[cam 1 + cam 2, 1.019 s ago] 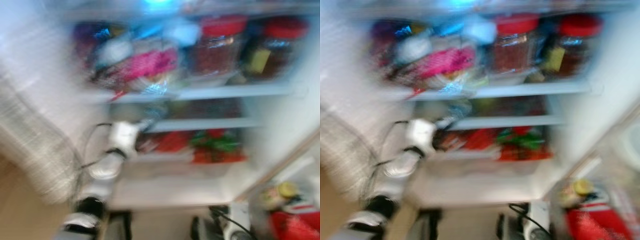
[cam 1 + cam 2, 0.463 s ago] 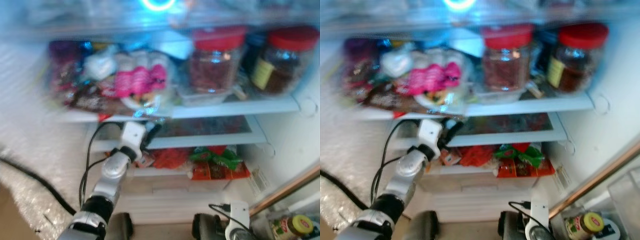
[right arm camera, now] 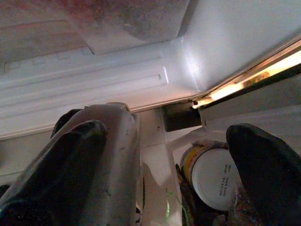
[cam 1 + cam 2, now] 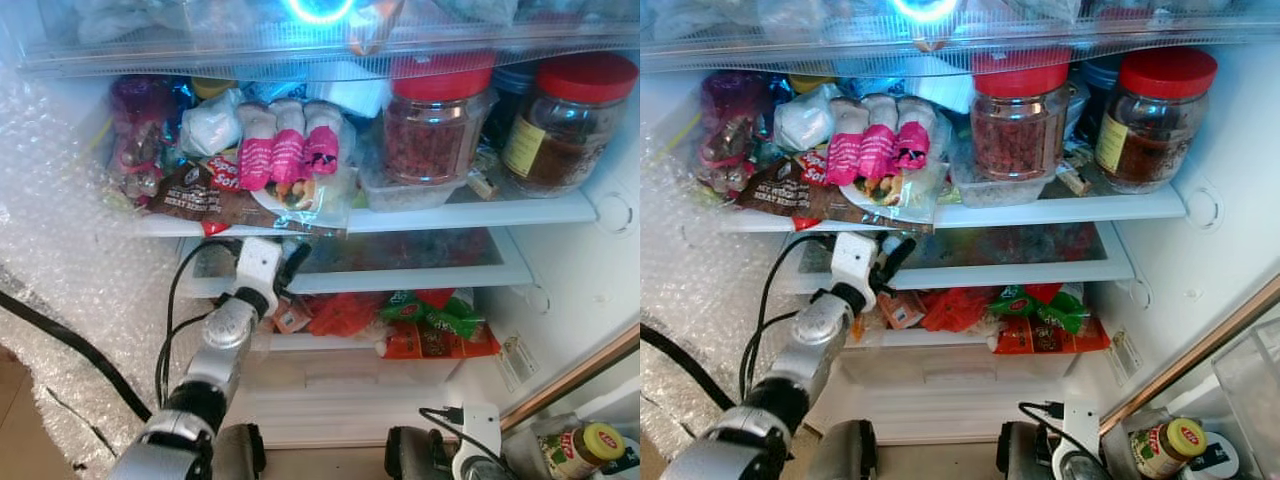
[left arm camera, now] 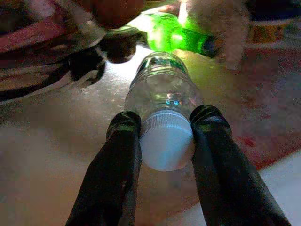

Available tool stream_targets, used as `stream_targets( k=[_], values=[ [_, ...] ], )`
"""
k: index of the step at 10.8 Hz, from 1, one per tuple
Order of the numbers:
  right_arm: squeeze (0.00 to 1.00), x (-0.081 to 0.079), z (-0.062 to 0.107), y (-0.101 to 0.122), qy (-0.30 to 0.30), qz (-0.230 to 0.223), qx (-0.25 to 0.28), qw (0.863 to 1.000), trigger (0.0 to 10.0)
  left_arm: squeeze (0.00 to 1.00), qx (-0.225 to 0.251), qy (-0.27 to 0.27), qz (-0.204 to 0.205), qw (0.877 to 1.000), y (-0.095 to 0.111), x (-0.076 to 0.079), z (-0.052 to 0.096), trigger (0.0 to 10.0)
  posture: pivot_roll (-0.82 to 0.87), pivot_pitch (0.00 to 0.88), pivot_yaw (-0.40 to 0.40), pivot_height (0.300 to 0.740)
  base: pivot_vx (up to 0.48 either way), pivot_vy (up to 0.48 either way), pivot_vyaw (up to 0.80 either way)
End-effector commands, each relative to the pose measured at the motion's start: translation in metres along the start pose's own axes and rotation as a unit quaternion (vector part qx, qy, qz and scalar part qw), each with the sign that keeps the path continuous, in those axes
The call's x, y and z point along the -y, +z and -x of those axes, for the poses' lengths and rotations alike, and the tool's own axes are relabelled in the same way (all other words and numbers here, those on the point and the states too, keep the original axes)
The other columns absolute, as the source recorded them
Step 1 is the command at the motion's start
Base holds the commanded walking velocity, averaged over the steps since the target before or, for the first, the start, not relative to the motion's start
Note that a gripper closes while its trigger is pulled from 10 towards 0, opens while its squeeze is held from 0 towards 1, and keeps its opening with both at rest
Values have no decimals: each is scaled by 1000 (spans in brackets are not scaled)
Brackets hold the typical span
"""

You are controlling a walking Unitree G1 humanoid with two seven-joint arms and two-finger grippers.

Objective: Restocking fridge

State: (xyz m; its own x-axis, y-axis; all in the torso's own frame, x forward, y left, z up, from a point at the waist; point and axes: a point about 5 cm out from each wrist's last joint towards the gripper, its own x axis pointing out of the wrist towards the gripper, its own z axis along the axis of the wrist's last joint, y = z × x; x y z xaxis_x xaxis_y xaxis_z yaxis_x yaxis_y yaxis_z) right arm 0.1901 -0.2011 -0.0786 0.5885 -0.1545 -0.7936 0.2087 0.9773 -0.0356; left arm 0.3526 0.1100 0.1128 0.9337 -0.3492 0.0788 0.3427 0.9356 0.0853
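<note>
My left gripper [image 5: 164,125] reaches into the fridge's narrow middle shelf [image 4: 400,255], on its left side. It is shut on the white cap [image 5: 167,146] of a clear plastic bottle [image 5: 162,89], which points deeper into the shelf. A green bottle [image 5: 181,37] lies further in behind it. In the left eye view the left gripper [image 4: 290,262] sits just under the upper shelf's front edge, where the bottle is hidden. My right gripper [image 3: 167,132] hangs low by the fridge's bottom, open, with a jar's white lid [image 3: 214,176] beyond its fingers.
The upper shelf holds two red-lidded jars [image 4: 435,120], pink packets [image 4: 288,150] and a brown wrapper [image 4: 195,200]. Red and green packets [image 4: 430,325] lie on the level below the gripper. A yellow-lidded jar [image 4: 580,445] stands low right. Bubble wrap [image 4: 60,230] covers the left side.
The head camera has swung and steadied, so the fridge now shows sharp and lower in the picture. My left gripper stays at the middle shelf.
</note>
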Motion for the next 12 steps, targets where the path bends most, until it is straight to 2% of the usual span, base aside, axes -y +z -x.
stream_targets(
  k=[1, 2, 3, 4, 8, 10, 12],
  values=[
    [0, -8, 6, -34, 13, -5, -65, 998, 10000, 0, -51, 18, 15, 998, -19, -5, 7, 10000, -32, 85, 54, 586, 0, 0, 0],
    [0, -8, 6, -34, 13, -6, -65, 998, 10000, 0, -52, 22, 14, 998, -18, -6, 6, 10000, -32, 85, 54, 586, 0, 0, 0],
    [0, -7, 6, -34, 13, -6, -66, 998, 10000, 278, -50, 22, 15, 998, -18, -6, 6, 10000, -36, 93, 57, 586, 0, 0, 0],
    [0, -7, 6, -35, 13, -7, -66, 998, 10000, 1000, -48, 21, 15, 999, -18, -5, 6, 10000, -35, 93, 57, 586, 0, 0, 0],
    [0, -8, 6, -35, 13, -9, -65, 998, 10000, 1000, -32, 12, 4, 999, -16, -5, 9, 10000, -34, 95, 63, 586, 0, 0, 0],
    [0, -9, 6, -34, 13, -11, -65, 998, 10000, 1000, 10, -2, -24, 1000, -4, -5, 11, 10000, -33, 92, 67, 586, 0, 0, 0],
    [0, -9, 6, -34, 12, -12, -65, 998, 10000, 1000, 30, -2, -45, 999, 2, -6, 17, 10000, -33, 92, 69, 586, 0, 0, 0]
  ],
)
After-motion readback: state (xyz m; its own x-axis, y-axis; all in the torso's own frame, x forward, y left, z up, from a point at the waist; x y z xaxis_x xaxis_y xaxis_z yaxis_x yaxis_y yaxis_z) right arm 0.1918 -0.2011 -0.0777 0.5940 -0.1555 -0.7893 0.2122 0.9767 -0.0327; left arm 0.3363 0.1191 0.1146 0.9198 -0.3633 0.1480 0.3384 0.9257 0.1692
